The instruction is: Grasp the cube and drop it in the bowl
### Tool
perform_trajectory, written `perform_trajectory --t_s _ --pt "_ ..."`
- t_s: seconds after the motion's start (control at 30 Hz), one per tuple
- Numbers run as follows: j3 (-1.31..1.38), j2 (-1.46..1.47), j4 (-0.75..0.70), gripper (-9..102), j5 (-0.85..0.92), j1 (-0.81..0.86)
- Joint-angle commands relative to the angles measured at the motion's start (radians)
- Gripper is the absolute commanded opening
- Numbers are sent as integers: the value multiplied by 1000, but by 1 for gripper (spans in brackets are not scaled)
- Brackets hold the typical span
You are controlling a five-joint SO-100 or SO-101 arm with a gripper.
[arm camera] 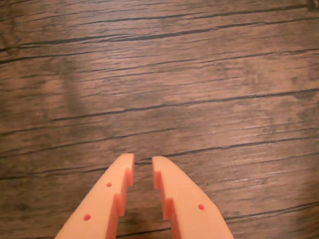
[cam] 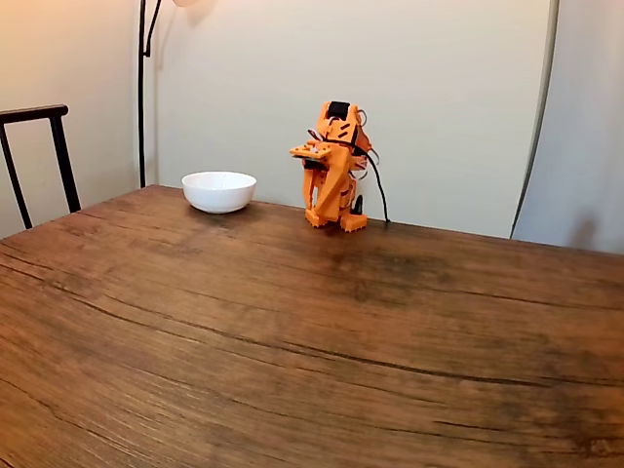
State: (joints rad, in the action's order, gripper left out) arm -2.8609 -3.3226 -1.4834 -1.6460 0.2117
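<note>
While a dark chair (cam: 39,156) stands at the left edge of the fixed view, the white bowl (cam: 218,191) sits on the wooden desk (cam: 292,341) just left of the folded orange arm (cam: 333,166), whose claw (arm camera: 143,160) hangs slightly parted and empty.

In the fixed view, the arm (cam: 333,166) stands on the table (cam: 292,331) at its far edge, about twelve o'clock. The bowl (cam: 218,191) sits on the table at the arm's nine o'clock, near it but apart. A chair (cam: 39,156) stands beyond the table's far-left corner, at ten o'clock.
</note>
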Motion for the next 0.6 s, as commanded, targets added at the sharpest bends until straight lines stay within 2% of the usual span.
perform_trajectory --t_s 0.0,0.23,0.43,0.57 --pt "-63 0 -15 4 -5 11" --pt "-63 0 14 3 -43 -23" --pt "-230 0 232 3 -32 -127" --pt "-250 0 281 3 -43 -130"
